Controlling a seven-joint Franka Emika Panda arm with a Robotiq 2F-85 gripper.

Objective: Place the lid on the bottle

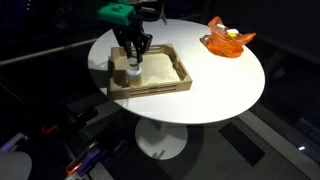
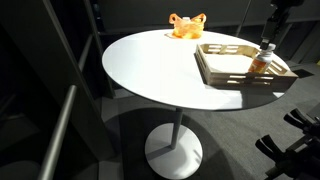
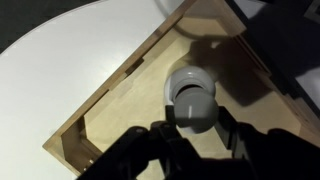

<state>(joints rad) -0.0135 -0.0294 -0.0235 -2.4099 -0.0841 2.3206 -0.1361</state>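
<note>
— Whitish lid [image 3: 195, 108]: where does it sit?
— Between the dark fingers of the hand [image 3: 195, 128], which is closed on it. It is just over the dark mouth of the grey bottle [image 3: 183, 80]; whether they touch, I cannot tell.
— And the bottle?
— Upright inside the wooden tray [image 1: 170, 80], at one end, near a side wall. The tray floor beyond it lies bare.
— Edges?
— In both exterior views the tray lies close to the rim of the round white worktop [image 1: 215, 90]. An orange bag [image 1: 228, 40] stands well apart, near the rim too, with open worktop between.
</note>
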